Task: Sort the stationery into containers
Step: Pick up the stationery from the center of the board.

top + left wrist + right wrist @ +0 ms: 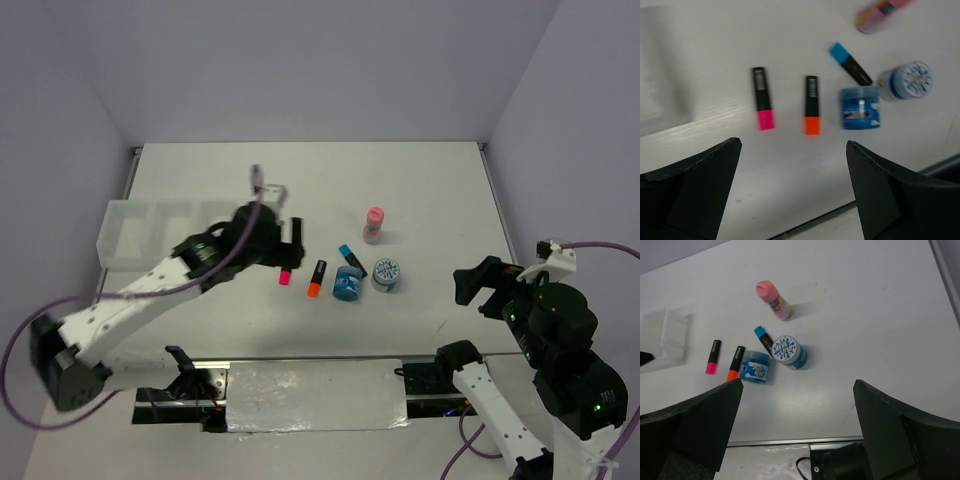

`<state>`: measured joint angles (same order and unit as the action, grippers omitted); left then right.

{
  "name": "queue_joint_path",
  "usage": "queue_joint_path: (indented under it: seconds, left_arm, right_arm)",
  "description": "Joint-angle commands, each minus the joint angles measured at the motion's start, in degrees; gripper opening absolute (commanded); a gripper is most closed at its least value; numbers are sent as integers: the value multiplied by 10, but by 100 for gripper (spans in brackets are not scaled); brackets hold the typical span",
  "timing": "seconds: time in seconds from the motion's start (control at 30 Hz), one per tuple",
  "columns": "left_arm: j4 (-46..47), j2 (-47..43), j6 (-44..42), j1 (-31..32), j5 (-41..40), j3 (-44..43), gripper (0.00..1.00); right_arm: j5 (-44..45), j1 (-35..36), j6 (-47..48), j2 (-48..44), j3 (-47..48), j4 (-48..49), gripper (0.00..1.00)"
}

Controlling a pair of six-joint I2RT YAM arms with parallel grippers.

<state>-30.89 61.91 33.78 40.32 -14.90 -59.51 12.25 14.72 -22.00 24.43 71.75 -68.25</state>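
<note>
White table (420,190), closed in by pale grey walls (320,60) on three sides, carries all the stationery in a loose group near its middle. At the left stands the tray (112,225), low and translucent, with its dividers faintly visible; all six pieces lie outside it, to its right. Pink marker (762,100) and orange marker (811,105) lie side by side, parallel but apart, with their coloured tips toward the arms. Blue marker (849,61) lies slanted at the right of them, its blue tip pointing away, and its black end runs in between the two jars; whether it touches them I cannot tell. Left jar (860,107) shows mostly its blue side wall, right jar (905,80) shows a round face with a blue-and-white pattern, and the two are just beside each other. Tube (374,224) stands upright behind the jars, apart from them, pink cap on top. Left gripper (791,147) hovers above the pink marker, so that in the top view it hides the black body and only the pink tip shows; its jaws are wide apart and nothing is between them. Right gripper (797,382) hangs over the near right edge of the table, well apart from the stationery, its jaws also spread wide and holding nothing.
</note>
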Motion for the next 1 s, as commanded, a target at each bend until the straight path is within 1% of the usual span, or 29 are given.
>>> queue_joint_path:
  seconds: [0.0,0.03,0.07,0.1,0.13,0.17,0.2,0.23,0.27,0.37,0.43,0.67,0.87,0.97]
  left_arm:
    - [67,135,10,130,-35,-130,99]
    - [66,176,7,151,-42,-160,99]
    - [64,249,1,167,-47,-189,99]
    - [62,284,-11,199,-57,-245,99]
    - [58,321,-15,213,-60,-276,99]
    - [52,385,-19,224,-63,-304,99]
    - [37,414,-20,239,-65,-355,99]
    - [30,441,-19,245,-70,-379,99]
    - [24,489,-22,248,-67,-400,99]
    - [15,556,-25,259,-80,-474,99]
    - [1,588,-27,259,-90,-497,99]
    - [-15,643,-48,255,-106,-556,99]
    - [-15,654,-49,246,-116,-555,99]
    - [-14,659,-49,238,-96,-553,99]
  right_arm:
    - [22,-2,6,-10,40,-34,100]
    - [24,-2,6,-10,47,-46,100]
    - [26,-2,7,-11,57,-52,100]
    - [26,-2,8,-12,75,-58,100]
    - [26,-2,9,-14,84,-69,100]
    - [28,-3,10,-14,94,-73,100]
    - [25,-2,9,-17,108,-79,100]
    - [22,-2,9,-18,111,-85,100]
    - [16,-2,10,-21,116,-87,100]
    - [-11,-2,12,-23,118,-87,100]
    - [-26,-1,13,-26,115,-82,100]
    - [-49,0,21,-35,93,-70,100]
    - [-59,2,24,-40,82,-65,100]
    - [-60,4,26,-41,75,-63,100]
